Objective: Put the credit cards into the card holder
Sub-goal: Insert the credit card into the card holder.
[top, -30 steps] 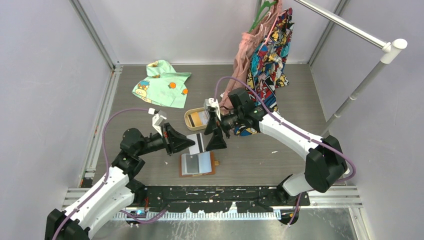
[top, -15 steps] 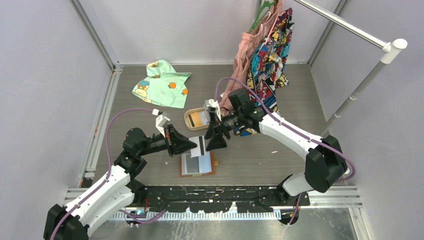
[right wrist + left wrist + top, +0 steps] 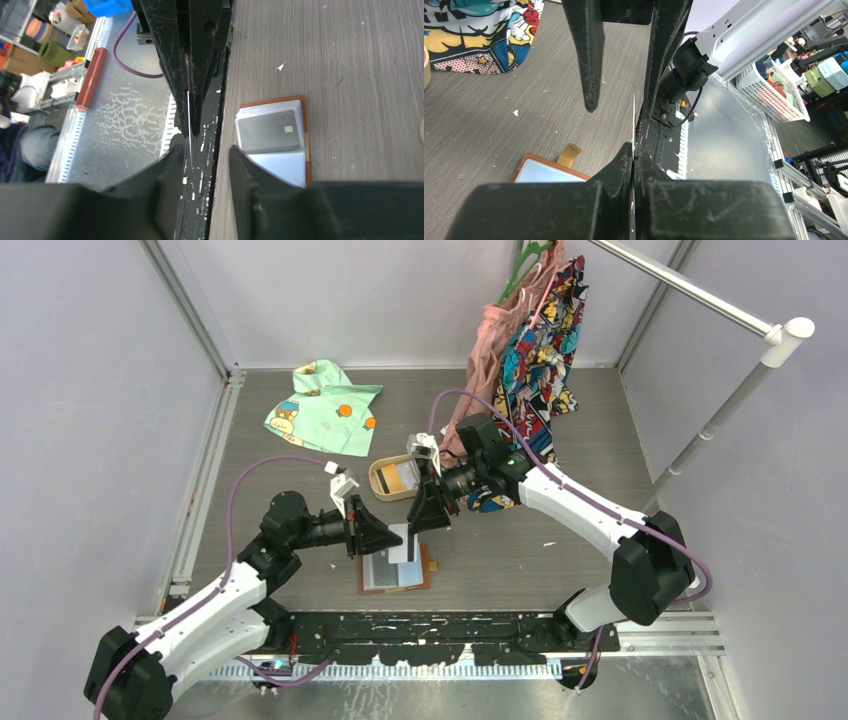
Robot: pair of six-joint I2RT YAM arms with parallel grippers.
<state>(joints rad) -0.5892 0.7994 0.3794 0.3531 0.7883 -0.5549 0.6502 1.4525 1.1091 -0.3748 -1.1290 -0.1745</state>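
Note:
My left gripper (image 3: 390, 539) is shut on a white credit card (image 3: 407, 544), held flat well above the card holder (image 3: 395, 572). The left wrist view shows that card (image 3: 633, 117) edge-on, pinched between my left gripper's (image 3: 633, 151) tips. My right gripper (image 3: 416, 528) reaches in sideways around the card's other end, jaws apart. In the right wrist view the card's edge (image 3: 190, 142) stands between the jaws of my right gripper (image 3: 206, 149), close to one finger (image 3: 172, 162). The brown card holder (image 3: 300, 100) lies open with a grey card (image 3: 270, 132) and a light blue card (image 3: 280, 167) in it.
A tan oval tray (image 3: 379, 480) holding more cards sits behind the grippers. A green patterned cloth (image 3: 325, 405) lies at the back left. Colourful garments (image 3: 535, 340) hang from a rail at the back right and reach the table.
My left arm has moved the white card slightly, over the card holder. My right gripper's jaws have narrowed around the card's free end.

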